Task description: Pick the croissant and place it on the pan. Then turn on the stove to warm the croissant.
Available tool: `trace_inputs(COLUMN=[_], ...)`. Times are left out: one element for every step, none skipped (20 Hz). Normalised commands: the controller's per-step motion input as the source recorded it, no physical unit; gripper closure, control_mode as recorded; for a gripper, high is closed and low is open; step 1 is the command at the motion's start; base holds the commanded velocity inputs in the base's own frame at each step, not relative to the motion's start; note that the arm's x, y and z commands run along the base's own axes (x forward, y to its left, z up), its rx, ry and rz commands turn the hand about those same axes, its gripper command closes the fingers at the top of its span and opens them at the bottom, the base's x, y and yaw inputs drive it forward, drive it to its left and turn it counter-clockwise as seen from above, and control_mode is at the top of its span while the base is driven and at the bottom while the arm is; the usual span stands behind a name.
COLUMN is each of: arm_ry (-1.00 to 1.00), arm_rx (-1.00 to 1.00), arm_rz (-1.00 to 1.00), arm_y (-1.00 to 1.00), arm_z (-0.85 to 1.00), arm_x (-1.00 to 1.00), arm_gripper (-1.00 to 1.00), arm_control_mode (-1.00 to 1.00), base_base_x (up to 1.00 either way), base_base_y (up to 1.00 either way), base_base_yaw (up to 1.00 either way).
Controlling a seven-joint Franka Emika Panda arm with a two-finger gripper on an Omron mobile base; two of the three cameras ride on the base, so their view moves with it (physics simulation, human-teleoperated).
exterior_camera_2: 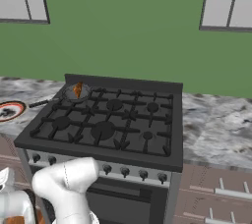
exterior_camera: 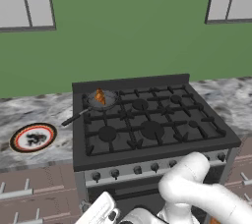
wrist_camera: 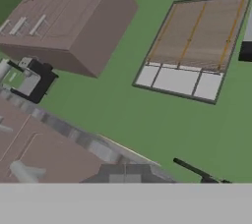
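The croissant (exterior_camera: 100,97) (exterior_camera_2: 77,89), small and golden-orange, lies in the pan (exterior_camera: 106,102) (exterior_camera_2: 82,93). That dark skillet sits on the back-left burner of the stove (exterior_camera: 147,120) (exterior_camera_2: 108,125), its thin black handle pointing out over the left counter. A silver front strip carries several dark knobs (exterior_camera: 114,173) (exterior_camera_2: 124,172). My arm is folded low in front of the oven, well below and in front of the pan. Its white hand (exterior_camera: 101,211) hangs near the strip's left end, with the fingertips just showing at its left. The gripper is shut and nothing shows in it.
A white plate with a red rim (exterior_camera: 49,130) (exterior_camera_2: 19,105) lies on the marble counter left of the stove. Marble counter (exterior_camera_2: 216,125) also runs to the right, with brown drawers below. The green wall has two windows. The hand view looks up at the wall, a cabinet and a window.
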Motion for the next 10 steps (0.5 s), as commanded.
trace_inputs(arm_ry=[-0.08,-0.09,-0.09,-0.07,-0.07,-0.08,-0.15,-0.19,-0.17,-0.15], arm_rx=[0.33,0.34,0.36,0.39,0.4,0.38,0.3,0.23,0.24,0.27], arm_rz=[0.11,0.19,0.24,0.28,0.26,0.25,0.21,0.1,0.0,0.0], arm_y=[-1.0,-1.0,-1.0,-1.0,-1.0,-1.0,-1.0,-1.0,-1.0,-1.0], arm_z=[0.09,0.11,0.1,0.04,0.0,0.0,0.0,0.0,0.0,0.0], arm_x=[0.08,0.06,0.04,0.0,0.0,0.0,0.0,0.0,0.08,0.27], arm_gripper=[1.0,1.0,1.0,1.0,1.0,1.0,1.0,1.0,1.0,1.0], arm_control_mode=[-1.0,-1.0,-1.0,-1.0,-1.0,-1.0,-1.0,-1.0,-1.0,-1.0], base_base_x=[0.0,0.0,0.0,0.0,0.0,0.0,0.0,0.0,0.0,0.0], base_base_y=[0.0,0.0,0.0,0.0,0.0,0.0,0.0,0.0,0.0,0.0], base_base_yaw=[0.0,0.0,0.0,0.0,0.0,0.0,0.0,0.0,0.0,0.0])
